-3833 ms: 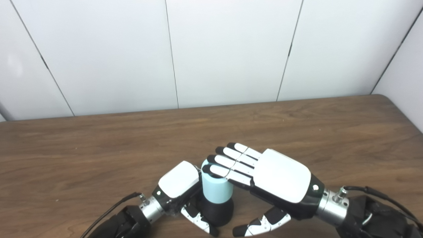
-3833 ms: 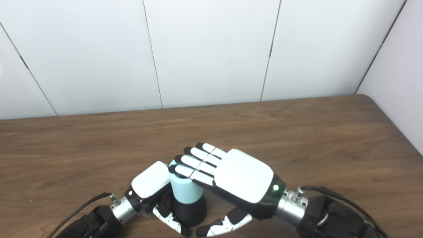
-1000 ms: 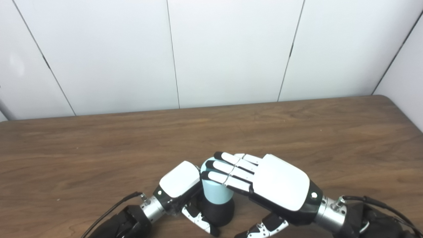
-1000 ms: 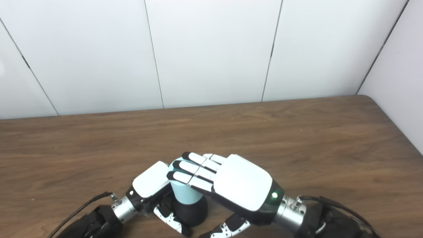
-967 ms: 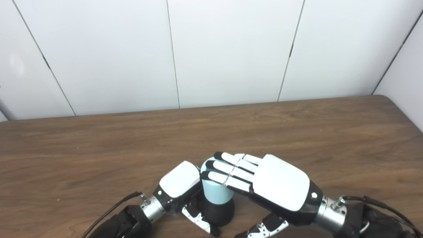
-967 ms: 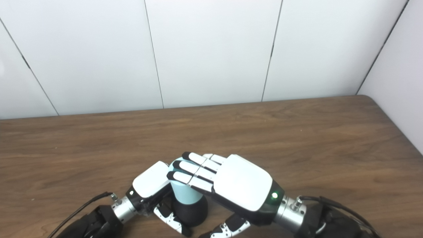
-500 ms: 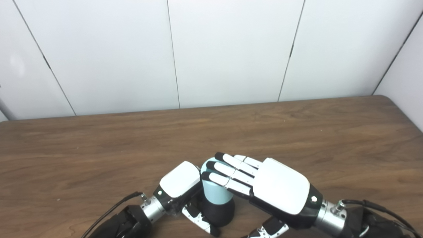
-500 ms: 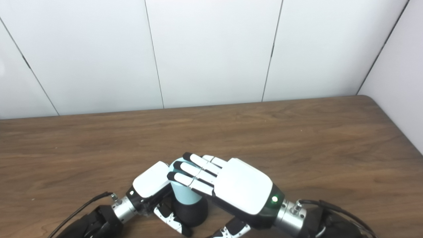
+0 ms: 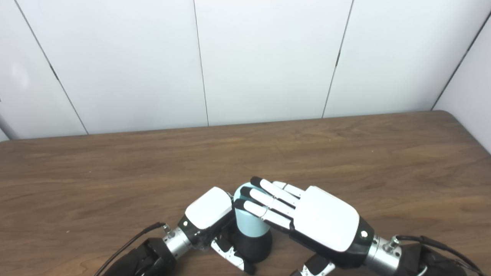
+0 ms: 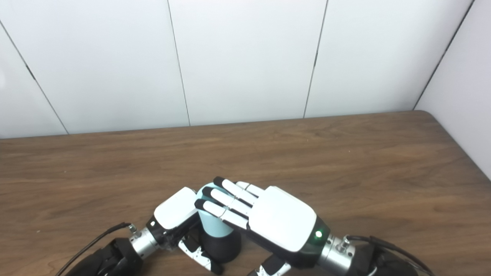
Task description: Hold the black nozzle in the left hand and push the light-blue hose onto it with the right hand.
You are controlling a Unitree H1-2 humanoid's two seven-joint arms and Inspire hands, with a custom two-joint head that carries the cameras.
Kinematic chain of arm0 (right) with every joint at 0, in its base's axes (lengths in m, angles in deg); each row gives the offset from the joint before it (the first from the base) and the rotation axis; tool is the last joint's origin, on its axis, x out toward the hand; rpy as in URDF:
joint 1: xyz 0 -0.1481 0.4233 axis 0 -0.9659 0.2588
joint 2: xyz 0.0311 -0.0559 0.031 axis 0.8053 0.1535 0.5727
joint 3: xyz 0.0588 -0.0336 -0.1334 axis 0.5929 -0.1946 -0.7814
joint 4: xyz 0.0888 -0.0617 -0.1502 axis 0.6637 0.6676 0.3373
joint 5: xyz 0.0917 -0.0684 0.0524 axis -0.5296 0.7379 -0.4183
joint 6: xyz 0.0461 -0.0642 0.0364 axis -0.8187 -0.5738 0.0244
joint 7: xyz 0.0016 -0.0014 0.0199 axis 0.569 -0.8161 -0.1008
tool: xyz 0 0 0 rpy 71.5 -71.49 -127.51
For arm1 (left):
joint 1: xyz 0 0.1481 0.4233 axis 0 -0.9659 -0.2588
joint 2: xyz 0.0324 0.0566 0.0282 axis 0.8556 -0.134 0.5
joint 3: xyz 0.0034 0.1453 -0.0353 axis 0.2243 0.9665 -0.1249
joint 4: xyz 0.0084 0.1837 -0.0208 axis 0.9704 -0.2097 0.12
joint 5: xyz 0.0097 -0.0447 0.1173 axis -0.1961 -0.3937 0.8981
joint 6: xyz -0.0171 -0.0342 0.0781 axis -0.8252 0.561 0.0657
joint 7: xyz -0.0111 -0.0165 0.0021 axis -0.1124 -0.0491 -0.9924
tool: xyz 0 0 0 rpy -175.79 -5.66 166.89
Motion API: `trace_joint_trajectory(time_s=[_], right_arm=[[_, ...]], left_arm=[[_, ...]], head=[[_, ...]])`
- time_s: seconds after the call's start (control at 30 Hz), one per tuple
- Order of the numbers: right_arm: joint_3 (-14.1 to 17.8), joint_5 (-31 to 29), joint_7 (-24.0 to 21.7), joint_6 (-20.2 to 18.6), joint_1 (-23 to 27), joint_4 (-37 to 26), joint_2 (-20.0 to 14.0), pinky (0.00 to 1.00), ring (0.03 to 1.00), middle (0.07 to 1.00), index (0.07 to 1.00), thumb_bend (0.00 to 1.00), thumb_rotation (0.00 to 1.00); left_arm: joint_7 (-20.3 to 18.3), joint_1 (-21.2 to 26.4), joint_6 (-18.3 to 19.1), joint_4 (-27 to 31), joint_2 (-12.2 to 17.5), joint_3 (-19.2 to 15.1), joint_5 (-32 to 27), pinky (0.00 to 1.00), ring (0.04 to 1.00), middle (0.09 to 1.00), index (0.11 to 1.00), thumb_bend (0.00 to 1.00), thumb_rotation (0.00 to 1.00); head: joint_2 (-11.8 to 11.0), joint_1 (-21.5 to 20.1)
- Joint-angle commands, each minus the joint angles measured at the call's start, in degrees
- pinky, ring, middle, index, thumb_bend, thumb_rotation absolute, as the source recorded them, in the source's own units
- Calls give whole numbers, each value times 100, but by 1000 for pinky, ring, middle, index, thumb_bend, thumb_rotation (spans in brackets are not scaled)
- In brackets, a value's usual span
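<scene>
Worktop (image 9: 115, 168) of dark wood grain runs wide and bare-looking to my left, and my two robot hands meet near its front edge, a little left of centre. My left robot hand (image 9: 209, 209) is clenched around the black nozzle (image 9: 253, 245), fingers and thumb wrapping its rounded base from the left; the nozzle stands upright on the wood. Rising out of it is the light-blue hose (image 9: 249, 220), a short, smooth cylinder whose lower end already sits in the nozzle's collar. To the right, my right robot hand (image 9: 307, 220) lies flat over the hose's top, fingers (image 9: 264, 197) stretched out and resting on the cap, grasping nothing, only pressing down. I judge the hose light and somewhat yielding, with slick sides that would slide under a pinch, so pushing squarely on its top is the sound hold. The nozzle seems stiff and heavier; bracing low on its base should keep it from tipping.
</scene>
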Motion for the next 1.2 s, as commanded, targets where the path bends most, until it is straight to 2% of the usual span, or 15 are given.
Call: trace_joint_trajectory(time_s=[0.0,0.47,0.73,0.97,1.17], right_arm=[[-192,253,-597,-14,-223,256,-212,895,964,973,936,557,821],[-254,233,-550,-48,-274,264,-224,874,945,950,909,563,748],[-260,223,-569,-71,-254,249,-234,895,955,957,915,560,764],[-254,159,-431,-30,-251,286,-205,856,937,941,899,573,723],[-213,53,-201,-32,-251,296,-136,869,963,967,925,656,795]], left_arm=[[-178,-302,72,-150,29,113,53,94,146,207,482,520,42],[-152,-303,71,-151,44,126,36,98,146,207,482,519,42],[-168,-304,71,-144,35,120,21,97,144,201,482,519,42],[-170,-304,72,-149,35,111,38,92,140,201,482,519,42],[-102,-287,71,-170,47,153,68,90,141,200,482,520,42]], head=[[9,-10],[12,-10],[11,-8],[5,-11],[5,-11]])
